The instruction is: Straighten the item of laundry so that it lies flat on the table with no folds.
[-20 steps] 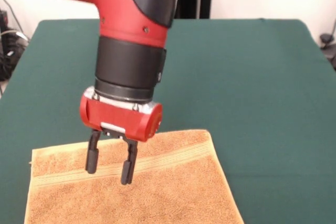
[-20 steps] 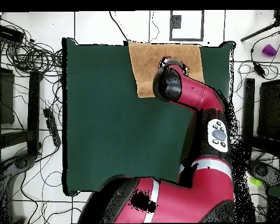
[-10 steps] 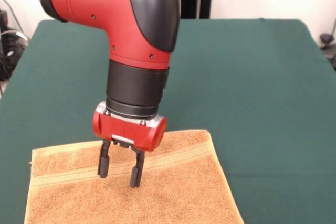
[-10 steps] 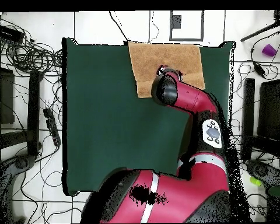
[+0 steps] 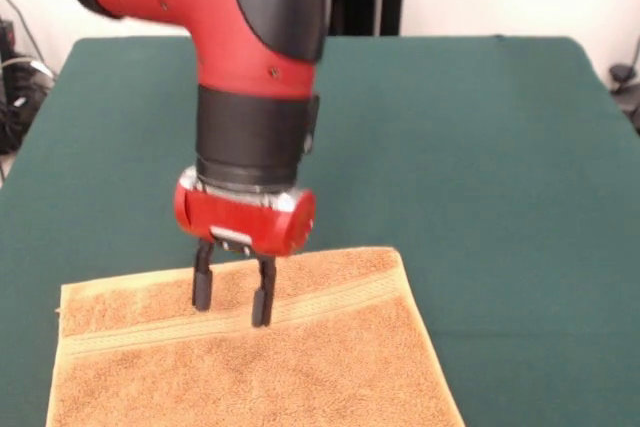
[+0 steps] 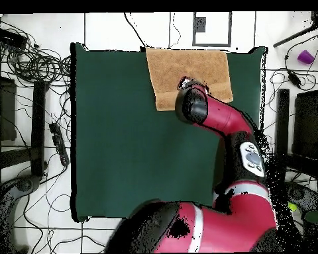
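Hanging over the orange-tan towel (image 5: 240, 357) in the front view, the gripper (image 5: 233, 305) is seen with fingers (image 5: 203, 287) parted and nothing held; its tips are at or just above the woven band (image 5: 330, 299). The towel lies at the near edge of the green table (image 5: 480, 167) and looks flat already, with no fold seen. Judged from this, any further grasp should be light and at a border, so the cloth is not bunched.

Overhead view: the towel (image 6: 175, 73) is spread at the table's (image 6: 122, 145) top edge; the arm (image 6: 218, 119) covers the gripper, and no wrinkle is made out.
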`<move>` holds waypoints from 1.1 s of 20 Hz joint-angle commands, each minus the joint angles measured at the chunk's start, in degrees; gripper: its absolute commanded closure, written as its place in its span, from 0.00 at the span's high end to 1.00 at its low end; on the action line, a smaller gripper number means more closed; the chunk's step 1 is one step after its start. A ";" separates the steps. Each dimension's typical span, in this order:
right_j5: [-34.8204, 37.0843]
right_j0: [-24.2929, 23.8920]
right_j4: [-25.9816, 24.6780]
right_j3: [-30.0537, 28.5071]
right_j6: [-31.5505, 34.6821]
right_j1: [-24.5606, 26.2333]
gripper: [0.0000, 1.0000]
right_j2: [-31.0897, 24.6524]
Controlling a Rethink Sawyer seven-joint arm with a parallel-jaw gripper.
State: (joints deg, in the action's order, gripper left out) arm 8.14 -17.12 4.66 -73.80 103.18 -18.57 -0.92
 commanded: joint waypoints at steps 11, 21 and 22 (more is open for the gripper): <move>10.06 -14.05 -3.44 -23.47 1.26 -19.44 1.00 -23.62; 6.50 7.28 -1.20 -12.60 13.02 -16.58 1.00 4.01; 7.08 7.67 -1.00 -13.01 12.79 -17.12 1.00 4.50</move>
State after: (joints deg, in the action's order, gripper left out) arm 12.24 -18.00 4.44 -85.68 103.18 -38.22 -3.49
